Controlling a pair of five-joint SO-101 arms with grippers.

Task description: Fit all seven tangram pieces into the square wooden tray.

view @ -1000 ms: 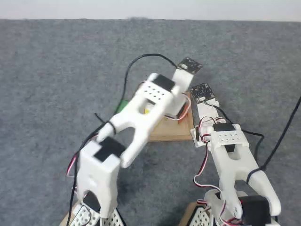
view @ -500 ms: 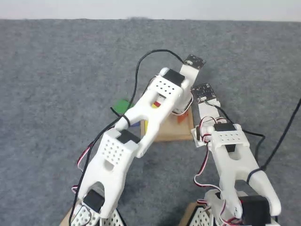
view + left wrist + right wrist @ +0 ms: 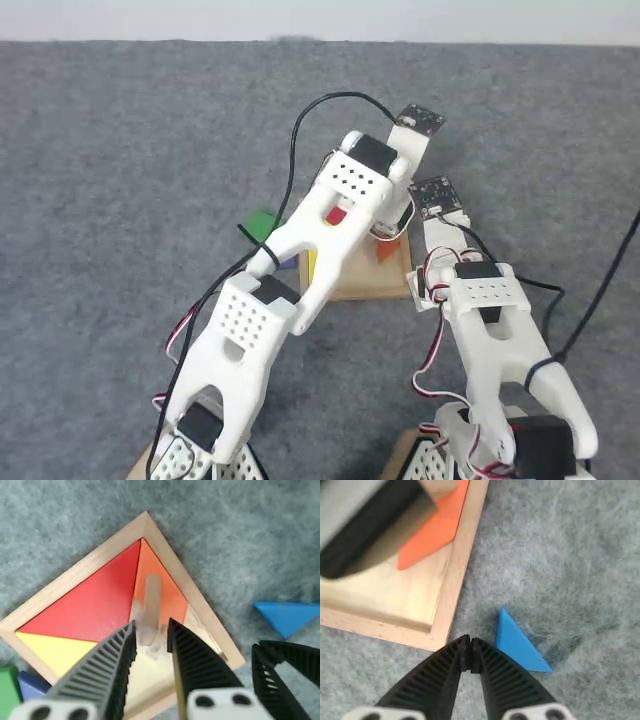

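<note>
Three pieces look seated in the tray: a red triangle, an orange parallelogram next to it in the corner, and a yellow triangle along the red one's other side. The rest of the tray floor is bare wood. A green piece and a dark blue piece lie just outside the tray on the table, and a blue triangle lies near the tray's corner, so I judge it about half done.

The left claw is narrowly open, pinching a pale wooden piece on edge over the orange parallelogram; I can't tell whether it touches down. The right claw is closed, holding nothing, just beside the blue triangle.
</note>
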